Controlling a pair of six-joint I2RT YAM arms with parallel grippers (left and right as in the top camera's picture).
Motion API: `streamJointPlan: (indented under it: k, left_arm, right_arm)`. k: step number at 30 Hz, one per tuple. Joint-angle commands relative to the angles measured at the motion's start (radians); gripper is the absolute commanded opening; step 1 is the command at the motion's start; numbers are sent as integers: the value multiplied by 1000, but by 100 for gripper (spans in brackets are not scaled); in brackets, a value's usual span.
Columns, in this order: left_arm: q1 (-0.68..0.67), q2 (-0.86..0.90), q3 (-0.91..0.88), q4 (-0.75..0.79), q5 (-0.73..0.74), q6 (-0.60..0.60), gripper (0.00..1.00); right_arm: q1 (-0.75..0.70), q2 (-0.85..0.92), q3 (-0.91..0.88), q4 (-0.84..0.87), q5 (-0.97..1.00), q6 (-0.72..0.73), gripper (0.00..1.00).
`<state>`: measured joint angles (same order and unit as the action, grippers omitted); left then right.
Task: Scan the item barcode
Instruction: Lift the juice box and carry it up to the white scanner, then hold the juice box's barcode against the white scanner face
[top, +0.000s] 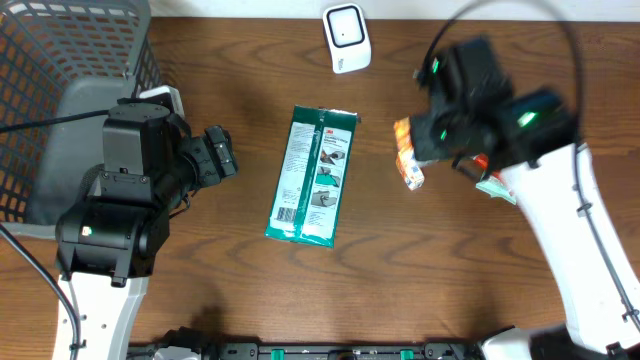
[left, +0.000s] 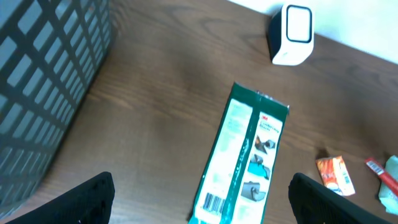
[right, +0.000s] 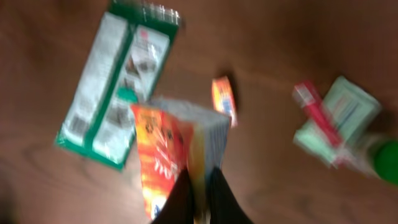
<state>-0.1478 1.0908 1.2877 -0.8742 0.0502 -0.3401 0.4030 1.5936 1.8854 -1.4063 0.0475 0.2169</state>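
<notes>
My right gripper (right: 199, 177) is shut on the edge of an orange and white snack packet (right: 165, 152), holding it above the table; motion blurs the view. From overhead the packet (top: 408, 155) hangs at the right gripper (top: 425, 148), right of centre. The white barcode scanner (top: 347, 38) stands at the far middle edge, also seen in the left wrist view (left: 292, 34). My left gripper (left: 199, 202) is open and holds nothing. It hovers to the left of a green and white flat package (left: 245, 158), whose barcode faces up.
A grey mesh basket (top: 60, 60) fills the far left corner. The green package (top: 312, 178) lies mid-table. A small orange packet (right: 224, 99), a red tube (right: 317, 112) and a pale green pack (right: 342, 118) lie to the right.
</notes>
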Motion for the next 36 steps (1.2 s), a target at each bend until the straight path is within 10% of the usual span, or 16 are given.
streamJointPlan:
  k: [1, 8, 18, 36]
  left_arm:
    - [-1, 0, 10, 0, 1, 2, 90]
    - [-1, 0, 10, 0, 1, 2, 91]
    - [-1, 0, 10, 0, 1, 2, 91]
    - [-1, 0, 10, 0, 1, 2, 90]
  right_arm:
    - [-2, 166, 400, -182, 91, 4, 1]
    - [11, 435, 855, -269, 147, -4, 1]
    - [65, 692, 859, 21, 492, -62, 1]
    - [147, 1093, 859, 727, 816, -694, 1]
